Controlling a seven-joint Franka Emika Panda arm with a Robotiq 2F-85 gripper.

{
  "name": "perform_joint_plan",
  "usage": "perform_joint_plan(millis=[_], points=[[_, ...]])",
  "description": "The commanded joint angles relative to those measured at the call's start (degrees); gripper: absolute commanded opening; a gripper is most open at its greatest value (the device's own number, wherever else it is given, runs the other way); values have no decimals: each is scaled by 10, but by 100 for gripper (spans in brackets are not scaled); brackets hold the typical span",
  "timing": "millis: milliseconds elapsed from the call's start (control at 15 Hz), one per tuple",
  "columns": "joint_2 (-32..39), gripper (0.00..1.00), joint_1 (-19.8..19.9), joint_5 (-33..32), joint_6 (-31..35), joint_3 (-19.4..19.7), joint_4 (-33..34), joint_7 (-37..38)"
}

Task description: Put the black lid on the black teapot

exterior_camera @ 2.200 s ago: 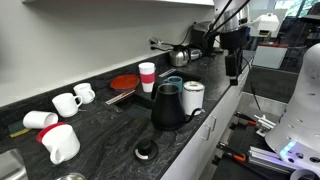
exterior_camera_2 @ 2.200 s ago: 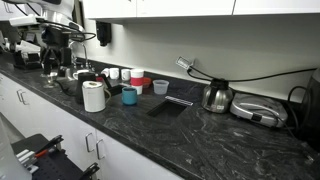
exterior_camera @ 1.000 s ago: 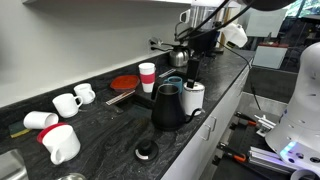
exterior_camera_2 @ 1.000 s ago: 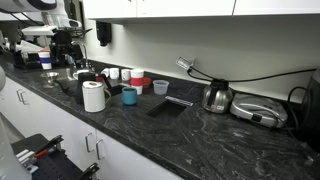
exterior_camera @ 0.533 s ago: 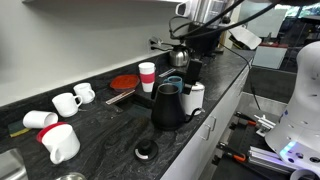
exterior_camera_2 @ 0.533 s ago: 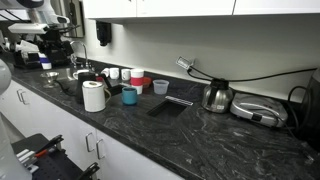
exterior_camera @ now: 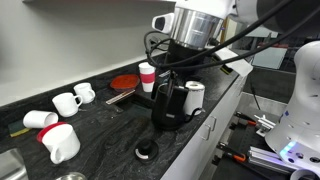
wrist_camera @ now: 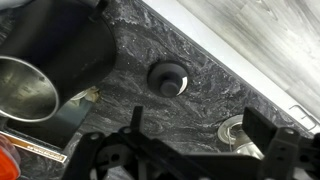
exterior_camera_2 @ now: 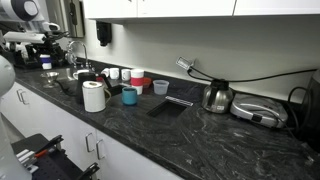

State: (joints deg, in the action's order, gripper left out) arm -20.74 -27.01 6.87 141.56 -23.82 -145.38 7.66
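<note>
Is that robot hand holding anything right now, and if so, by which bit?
Nothing. In the wrist view the gripper is open, with only counter and part of a metal object showing between its fingers. The black lid lies apart on the counter, untouched.

Dark marbled surface: teapot upright mid-counter, lid flat at its 7 o'clock, apart. White mugs at 9, red plate at 11.

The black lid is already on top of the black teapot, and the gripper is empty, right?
Not quite. The black lid lies flat on the dark counter, apart from the black teapot; the wrist view shows it. The gripper is empty, its jaws open.
</note>
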Motion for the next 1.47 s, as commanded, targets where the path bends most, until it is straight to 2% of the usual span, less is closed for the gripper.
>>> perform_joint_plan(millis=[0, 400, 667, 1067, 1400], points=[[8, 100, 2, 1, -1, -1, 6, -3], [7, 100, 3, 1, 6, -2, 5, 1], [28, 100, 10, -23, 26, -14, 6, 9], [117, 100, 11, -24, 65, -16, 22, 14], [196, 100, 21, -68, 87, -16, 45, 39]])
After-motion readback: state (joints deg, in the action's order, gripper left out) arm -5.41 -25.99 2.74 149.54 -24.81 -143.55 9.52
